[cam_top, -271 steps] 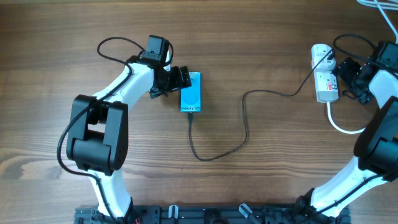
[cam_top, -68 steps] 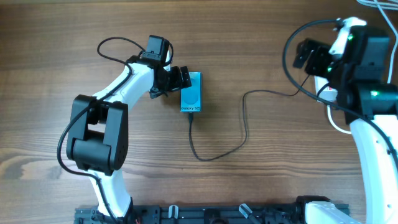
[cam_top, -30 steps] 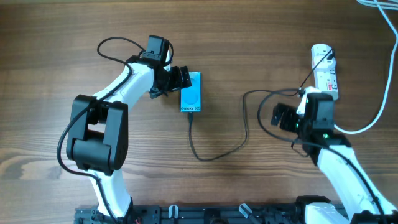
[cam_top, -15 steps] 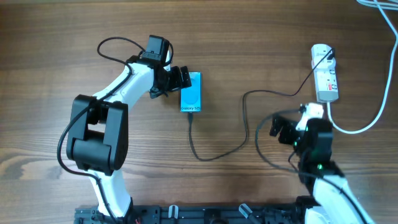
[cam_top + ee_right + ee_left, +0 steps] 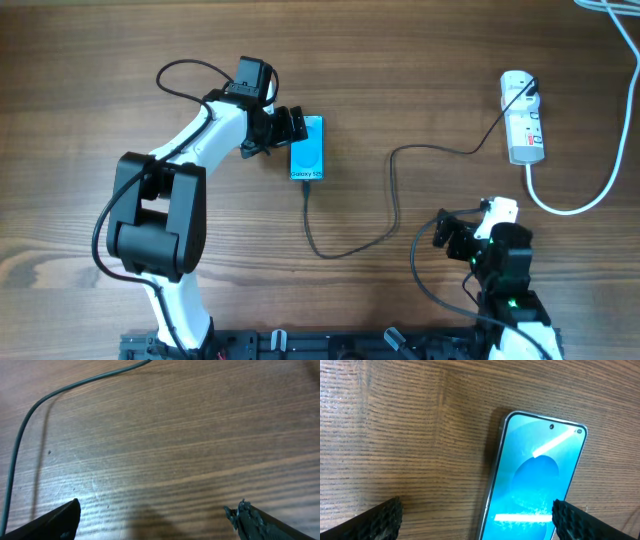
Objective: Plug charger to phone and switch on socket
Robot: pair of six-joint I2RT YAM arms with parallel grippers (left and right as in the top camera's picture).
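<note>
The phone (image 5: 308, 148) lies screen up and lit cyan, and fills the right part of the left wrist view (image 5: 535, 480). My left gripper (image 5: 292, 128) rests open at its left edge, its fingers straddling that edge (image 5: 477, 522). The charger (image 5: 393, 190), a thin black cable, runs from the phone's near end in a loop to a black plug in the white socket (image 5: 525, 135) at the far right. My right gripper (image 5: 447, 235) hangs open over bare wood near the front right, well short of the socket. In the right wrist view a stretch of the charger (image 5: 30, 415) curves past at the left.
A thick white lead (image 5: 590, 195) leaves the socket's near end and curves up to the far right corner. The left arm's own black cable (image 5: 180, 75) loops behind its wrist. The wood table (image 5: 420, 70) carries nothing else.
The right arm has drawn back from the socket toward the table's front edge, gripper still open. The left arm, phone and charger have not moved.
</note>
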